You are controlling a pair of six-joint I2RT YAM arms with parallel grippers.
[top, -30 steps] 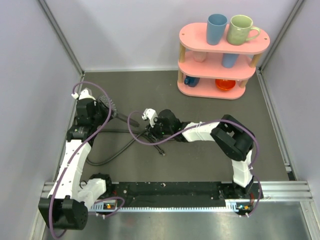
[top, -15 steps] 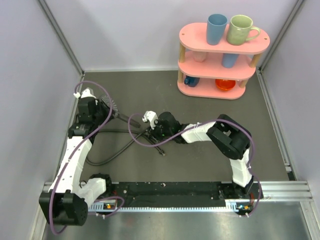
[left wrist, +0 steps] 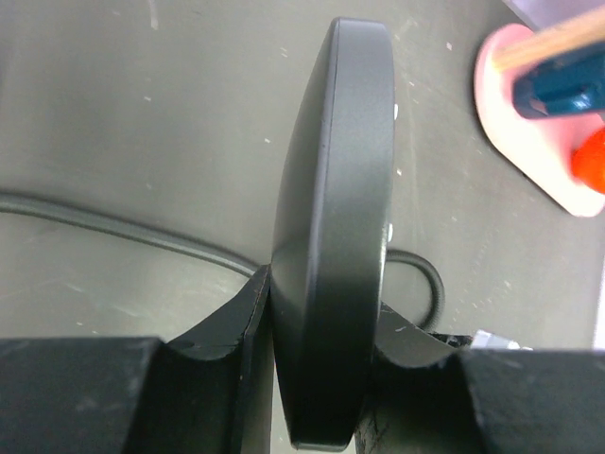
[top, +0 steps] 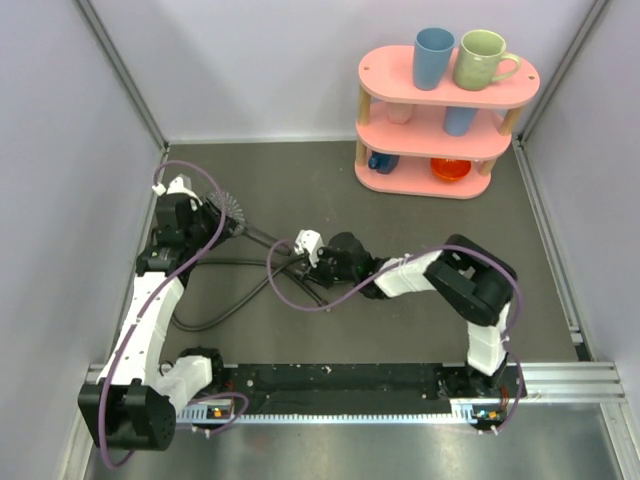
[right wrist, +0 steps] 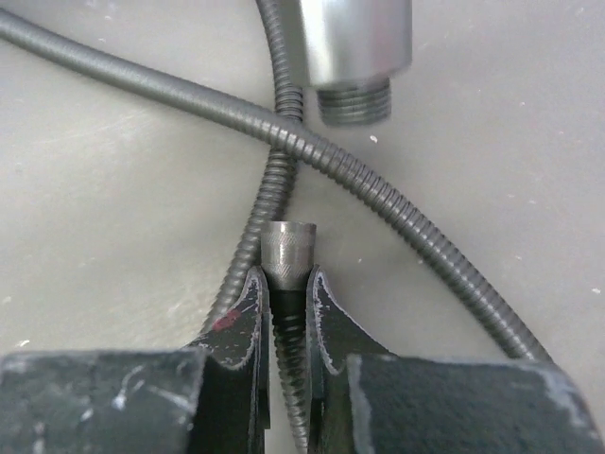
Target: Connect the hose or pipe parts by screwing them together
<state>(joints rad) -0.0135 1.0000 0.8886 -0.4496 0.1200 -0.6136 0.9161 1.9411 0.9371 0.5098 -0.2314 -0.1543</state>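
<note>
From above, the left pincer [top: 208,214] is clamped on the round end of the one shower head [top: 230,213]. The head is lifted over the left part of the desk [top: 420,225], with its handle pointing toward the middle. The right pincer [top: 317,262] reaches in low near the handle's free end. The single hose [top: 215,309] curls across the desk between the two arms. A pink shelf [top: 445,88] stands at the far right with two mugs [top: 433,52] on its top tier. In the left wrist view the head is seen edge-on, wedged tight between both fingers [left wrist: 238,322], and a stretch of hose lies on the desk behind it. In the right wrist view the pincer is closed on the hose just below its knurled metal end fitting [right wrist: 286,248], which points up at the handle's threaded end [right wrist: 353,100]. The two are near but apart, and the fitting sits a little to the left of the thread. The step in hand appears to be lining up the two ends. The next move would call for bringing the fitting squarely onto the thread and then turning it, taking care not to cross-thread.
</note>
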